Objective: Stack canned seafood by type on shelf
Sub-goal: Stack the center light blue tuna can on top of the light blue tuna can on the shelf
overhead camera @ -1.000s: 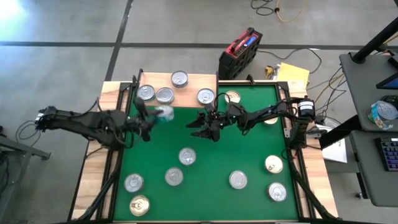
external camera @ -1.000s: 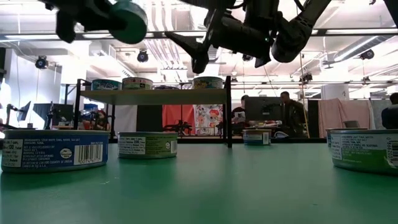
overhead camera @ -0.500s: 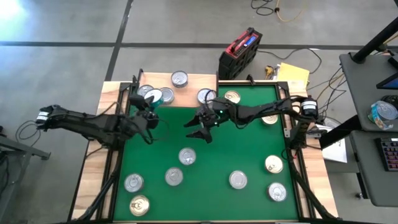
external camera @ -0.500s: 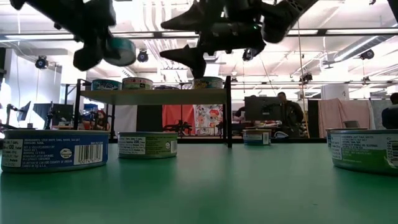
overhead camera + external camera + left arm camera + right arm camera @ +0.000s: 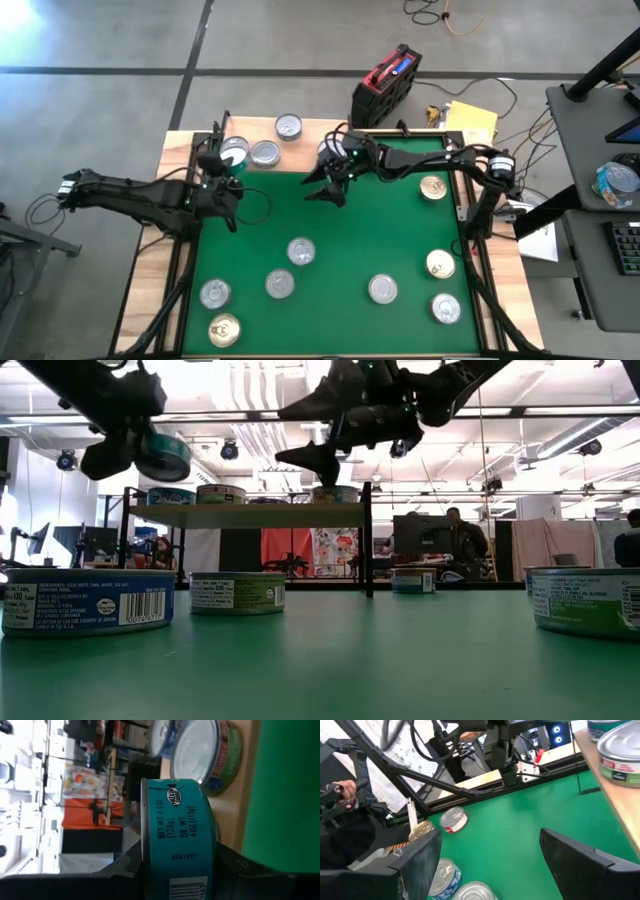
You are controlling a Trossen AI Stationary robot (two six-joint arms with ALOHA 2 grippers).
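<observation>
Left gripper carries a teal-sided tin toward the shelf; right gripper hangs empty by the shelf's edge.

Nearest in the low view, a blue-labelled tin and a green-labelled tin sit on the green mat, with more tins scattered across it; above them the left gripper's fingers clamp the teal-sided tin across its rim, raised near the shelf's left end; the right gripper's fingers stand wide with nothing between them; beyond, several tins already stand on the shelf. The tins look rigid, compact and fairly heavy for their size, with smooth metal sides likely to slip; gripping across the diameter, low on the wall, seems safest.
</observation>
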